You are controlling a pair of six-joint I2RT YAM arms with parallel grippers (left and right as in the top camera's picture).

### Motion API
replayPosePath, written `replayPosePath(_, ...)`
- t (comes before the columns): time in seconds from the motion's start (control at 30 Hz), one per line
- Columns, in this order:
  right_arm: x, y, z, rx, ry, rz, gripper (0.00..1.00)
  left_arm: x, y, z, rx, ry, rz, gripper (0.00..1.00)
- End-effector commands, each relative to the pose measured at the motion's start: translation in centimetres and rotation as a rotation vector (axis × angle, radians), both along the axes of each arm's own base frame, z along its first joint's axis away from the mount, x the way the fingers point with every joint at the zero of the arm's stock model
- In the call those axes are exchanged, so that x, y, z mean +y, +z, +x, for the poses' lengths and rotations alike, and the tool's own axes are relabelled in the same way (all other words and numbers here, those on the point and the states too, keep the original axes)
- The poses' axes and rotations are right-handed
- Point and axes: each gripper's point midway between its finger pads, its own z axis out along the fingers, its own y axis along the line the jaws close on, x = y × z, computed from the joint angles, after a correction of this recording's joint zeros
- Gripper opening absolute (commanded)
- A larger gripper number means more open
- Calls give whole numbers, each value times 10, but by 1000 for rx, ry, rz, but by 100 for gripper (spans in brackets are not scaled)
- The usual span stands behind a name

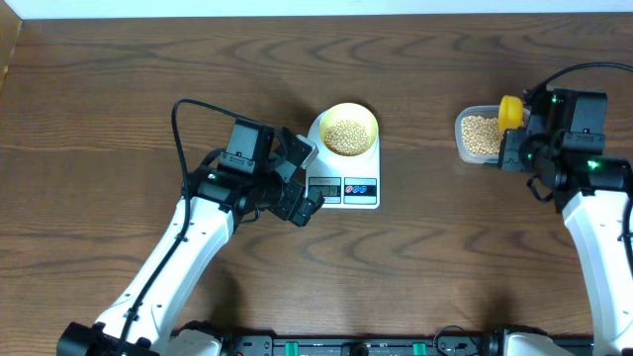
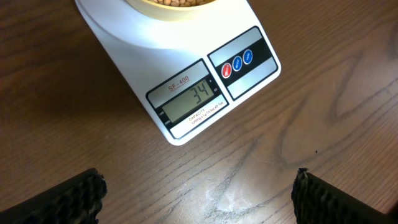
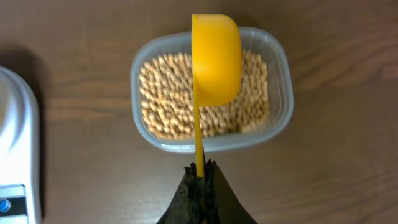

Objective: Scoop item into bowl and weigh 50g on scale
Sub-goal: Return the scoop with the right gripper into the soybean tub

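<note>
The pale-yellow bowl [image 1: 348, 130] holds tan beans [image 1: 346, 136] and stands on the white scale [image 1: 366, 195]. The scale's display [image 2: 191, 101] reads 34 in the left wrist view. My left gripper [image 1: 305, 178] is open and empty, just left of the scale's front; its fingertips [image 2: 199, 193] hover over bare wood. My right gripper [image 3: 201, 171] is shut on the handle of a bright yellow scoop [image 3: 215, 57], held above a clear tub of beans [image 3: 161, 93]. The scoop [image 1: 510, 111] and tub [image 1: 477, 135] also show in the overhead view, at the right.
The dark wooden table [image 1: 445, 257] spreads round everything. Cables run from both arms. A black rail lies along the front edge [image 1: 356, 346]. The scale's edge shows at the left of the right wrist view [image 3: 15, 149].
</note>
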Motion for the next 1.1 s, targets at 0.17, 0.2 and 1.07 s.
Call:
replayPosePath(0.17, -9, -31, 4, 106, -6, -42, 1, 2, -3, 1, 1, -1, 13, 98)
replayPosePath(0.2, -9, -35, 4, 116, -6, -41, 1, 2, -3, 1, 1, -1, 13, 98)
replayPosePath(1.07, 49, -54, 15, 147, 122, 352, 1, 2, -3, 1, 1, -1, 13, 98)
